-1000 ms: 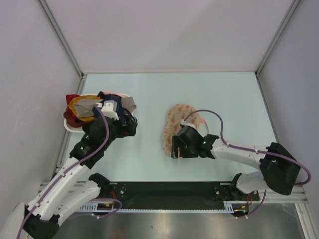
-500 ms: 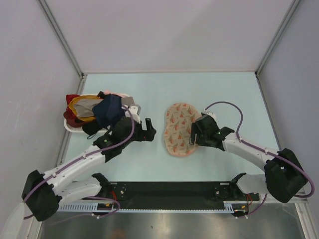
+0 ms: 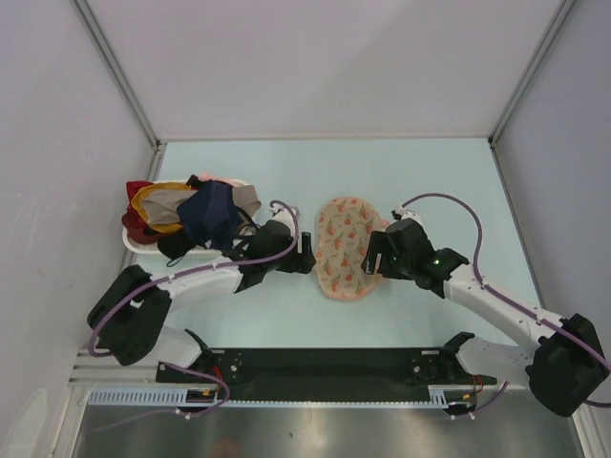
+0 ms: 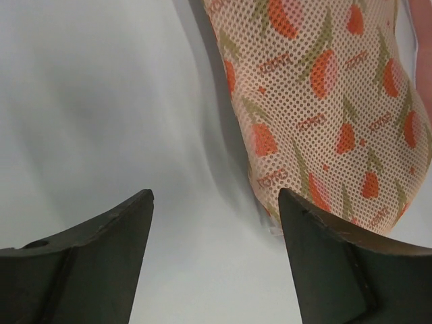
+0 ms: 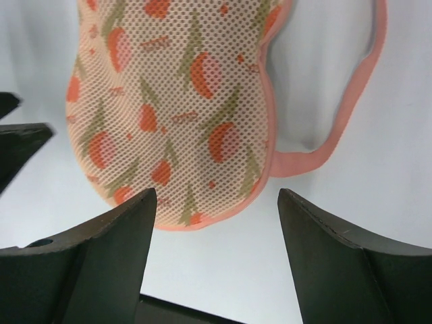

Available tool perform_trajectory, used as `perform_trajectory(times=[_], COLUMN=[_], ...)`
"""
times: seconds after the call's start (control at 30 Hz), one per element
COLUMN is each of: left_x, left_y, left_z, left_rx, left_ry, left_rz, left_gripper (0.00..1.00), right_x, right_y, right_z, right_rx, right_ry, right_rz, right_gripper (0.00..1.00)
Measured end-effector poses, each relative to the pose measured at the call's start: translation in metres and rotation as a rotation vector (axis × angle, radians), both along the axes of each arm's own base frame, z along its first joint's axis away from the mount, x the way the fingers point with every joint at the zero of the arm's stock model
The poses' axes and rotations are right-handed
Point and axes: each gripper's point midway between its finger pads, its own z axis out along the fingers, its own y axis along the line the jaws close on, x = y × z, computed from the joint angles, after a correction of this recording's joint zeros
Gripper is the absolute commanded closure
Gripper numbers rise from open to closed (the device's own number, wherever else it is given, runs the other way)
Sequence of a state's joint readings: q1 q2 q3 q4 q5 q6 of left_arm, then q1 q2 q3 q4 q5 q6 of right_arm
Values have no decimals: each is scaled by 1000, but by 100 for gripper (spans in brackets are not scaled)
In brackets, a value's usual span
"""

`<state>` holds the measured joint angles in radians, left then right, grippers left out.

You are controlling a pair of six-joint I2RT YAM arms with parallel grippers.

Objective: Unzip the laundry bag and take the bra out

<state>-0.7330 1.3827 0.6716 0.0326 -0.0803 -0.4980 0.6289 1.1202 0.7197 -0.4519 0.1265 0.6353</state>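
Observation:
The laundry bag [image 3: 342, 246] lies flat on the table between my two grippers, a beige-pink mesh pouch with red-orange motifs and pink edging. My left gripper [image 3: 307, 258] sits at its left edge, open, with only bare table between the fingers. In the left wrist view the laundry bag [image 4: 317, 101] fills the upper right, beside the left gripper [image 4: 214, 196]. My right gripper [image 3: 372, 260] stands open at the bag's right side. In the right wrist view the laundry bag [image 5: 175, 101] lies just ahead of the right gripper [image 5: 216, 196], with its pink loop [image 5: 351, 115] to the right. The bra is hidden.
A heap of navy, red and yellow garments [image 3: 191, 212] fills a white tray [image 3: 134, 244] at the left, close behind the left arm. A black rail [image 3: 325, 367] runs along the near edge. Enclosure walls [image 3: 67, 143] close in both sides and the back.
The left arm has swung right, away from the garment heap, to the bag's left edge. The right gripper has come off the top of the bag and moved to its right side.

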Motion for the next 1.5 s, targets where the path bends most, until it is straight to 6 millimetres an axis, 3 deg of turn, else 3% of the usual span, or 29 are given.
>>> perform_trajectory(times=[0.13, 0.3, 0.4, 0.43, 0.5, 0.53, 0.6, 0.9, 1.17, 1.33, 1.5], left_x=[1, 2, 2, 2, 3, 3, 1, -1, -30, -44, -51], left_y=[-13, -27, -36, -38, -44, -46, -48, -52, -65, -75, -80], left_z=[-15, -19, -20, -21, -25, -27, -33, -23, 9, 10, 4], left_rx=[-7, -51, -86, -95, -114, -119, -124, -158, -243, -281, -281], left_ry=[43, 63, 73, 79, 94, 102, 121, 104, 44, 63, 96], left_rz=[-38, -68, -83, -86, -96, -96, -98, -51, 50, 124, 199], left_gripper=[29, 38, 57, 68, 79, 90, 100, 100, 100, 100, 100], right_x=[-5, -22, -36, -43, -51, -56, -63, -81, -95, -107, -112], right_y=[8, 28, 40, 43, 45, 46, 49, 73, 89, 107, 110], right_z=[9, 9, 3, -2, -10, -13, -19, -23, -15, 2, -1], right_rx=[48, 98, 117, 121, 125, 129, 138, 200, 208, 231, 218], right_ry=[-3, 26, 54, 72, 98, 112, 133, 163, 149, 117, 118], right_rz=[16, 68, 99, 107, 111, 112, 115, 154, 196, 244, 241], right_gripper=[22, 22, 22, 22, 22, 22, 22, 23, 26, 28, 32])
